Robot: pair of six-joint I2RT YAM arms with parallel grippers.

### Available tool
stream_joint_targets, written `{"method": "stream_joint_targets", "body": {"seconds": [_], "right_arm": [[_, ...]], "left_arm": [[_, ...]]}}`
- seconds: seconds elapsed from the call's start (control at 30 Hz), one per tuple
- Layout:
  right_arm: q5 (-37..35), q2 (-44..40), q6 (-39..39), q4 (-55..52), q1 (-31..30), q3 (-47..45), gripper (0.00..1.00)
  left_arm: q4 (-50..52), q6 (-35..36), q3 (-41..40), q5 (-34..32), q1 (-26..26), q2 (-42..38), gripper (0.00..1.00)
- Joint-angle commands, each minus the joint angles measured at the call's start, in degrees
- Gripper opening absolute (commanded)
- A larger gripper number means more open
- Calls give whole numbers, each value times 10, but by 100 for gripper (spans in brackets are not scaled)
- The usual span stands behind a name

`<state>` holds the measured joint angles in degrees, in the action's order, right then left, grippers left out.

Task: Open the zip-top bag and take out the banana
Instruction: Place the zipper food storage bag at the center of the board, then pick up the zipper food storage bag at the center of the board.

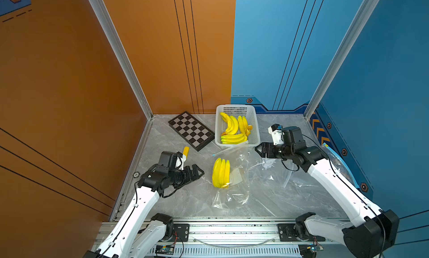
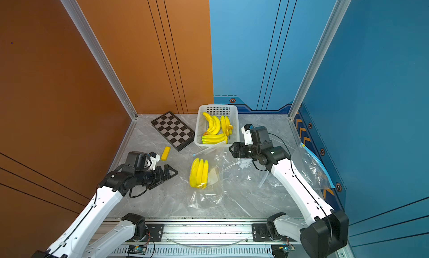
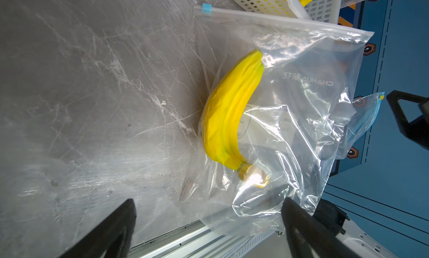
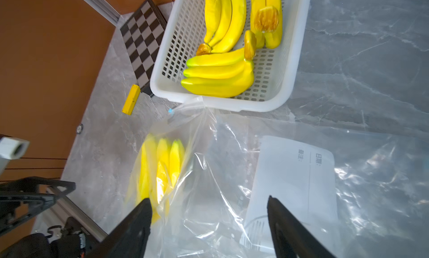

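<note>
Fingers of my left gripper (image 3: pixel 209 202) stand wide apart with nothing between them; it hovers low over the marble tabletop (image 1: pixel 290 205), just left of the zip-top bag (image 1: pixel 232 200). Same for my right gripper (image 4: pixel 209 198): fingers apart, no grip on anything, poised over clear film near the basket's front right corner. Task item: one banana bunch (image 1: pixel 221 173), three fingers counted in both top views. It lies inside the zip-top bag at mid-table and shows through the film in the right wrist view. The zip strip runs along the bag's far edge, against the basket's near wall. One blue slider (image 3: pixel 206 8) sits at the strip's left end. Cannot tell whether the zip is parted. Bags counted: three. These are the banana one, a second clear bag (image 1: pixel 276 175) under my right arm, and a third bag (image 2: pixel 311 168) with a blue edge leaning on the right wall. One white basket (image 1: pixel 217 129) at the back holds three more bunches (image 1: pixel 233 138). One chessboard (image 1: pixel 190 130) lies left of it, with one yellow block (image 1: pixel 185 151) near the board's front corner.
</note>
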<state>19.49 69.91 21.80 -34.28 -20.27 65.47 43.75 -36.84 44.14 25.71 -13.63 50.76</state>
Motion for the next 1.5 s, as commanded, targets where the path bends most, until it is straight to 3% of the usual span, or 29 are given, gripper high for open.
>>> {"method": "stream_joint_targets", "body": {"seconds": [0.0, 0.23, 0.4, 0.47, 0.53, 0.6, 0.87, 1.13, 1.37, 1.47], "right_arm": [[73, 53, 30, -39, -9, 39, 80], [85, 203, -9, -37, -38, 114, 78], [86, 287, -32, -37, -57, 173, 68], [87, 302, -44, -37, -70, 196, 52], [80, 308, -61, -38, -87, 216, 23], [65, 311, -82, -46, -110, 241, 1], [8, 249, -191, -64, -194, 296, 0], [70, 96, -293, 66, -195, 202, 0], [108, 35, -319, 98, -154, 174, 0], [125, 25, -315, 98, -139, 183, 0]], "left_arm": [[-10, 13, 23, 1, -2, 6, 98], [-10, 13, 30, 8, 0, 23, 98], [-11, 15, 25, 13, 4, 22, 98], [-10, 13, 23, 16, 9, 17, 98], [-11, 11, 20, 18, 14, 12, 98], [-10, 8, 19, 19, 17, 9, 98], [-53, -48, 56, 67, 30, 10, 98], [-172, -90, 81, 137, 11, 22, 98], [-485, -144, -54, 221, -5, -4, 99], [-555, -81, -109, 236, -20, -32, 98]]}}
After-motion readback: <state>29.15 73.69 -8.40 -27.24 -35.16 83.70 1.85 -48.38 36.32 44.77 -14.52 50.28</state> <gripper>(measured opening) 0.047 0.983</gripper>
